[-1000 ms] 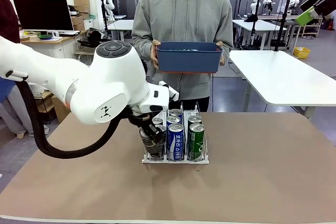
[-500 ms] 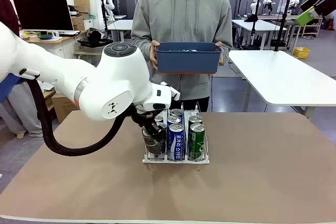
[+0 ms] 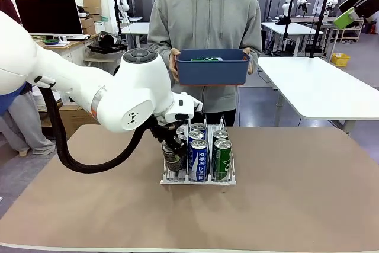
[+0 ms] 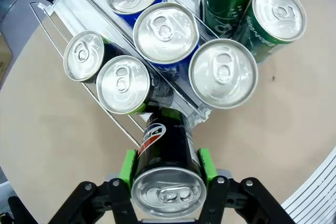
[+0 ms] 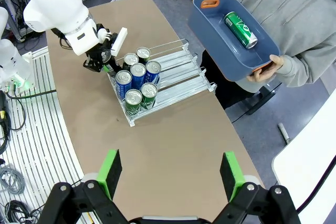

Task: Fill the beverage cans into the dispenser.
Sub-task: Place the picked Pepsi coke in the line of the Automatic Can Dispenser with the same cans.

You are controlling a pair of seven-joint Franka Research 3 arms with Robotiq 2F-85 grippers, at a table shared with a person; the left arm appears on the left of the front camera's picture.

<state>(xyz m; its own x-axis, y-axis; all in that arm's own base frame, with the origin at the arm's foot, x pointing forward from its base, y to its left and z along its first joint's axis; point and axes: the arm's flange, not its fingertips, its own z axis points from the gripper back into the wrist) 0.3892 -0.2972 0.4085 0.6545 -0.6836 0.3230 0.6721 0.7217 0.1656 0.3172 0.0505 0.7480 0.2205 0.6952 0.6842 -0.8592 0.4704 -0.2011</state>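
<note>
Brown surface, dispenser partly filled at its front end.
Left pincer grips a black can at the dispenser's front left lane; centre it between the wires, lower, then release. Right pincer gapes, far from the dispenser.

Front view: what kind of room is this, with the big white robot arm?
Probably a robotics lab: a big white robot arm works at a brown tabletop, plain white work tables stand behind, and a black computer monitor sits on a desk.
</note>
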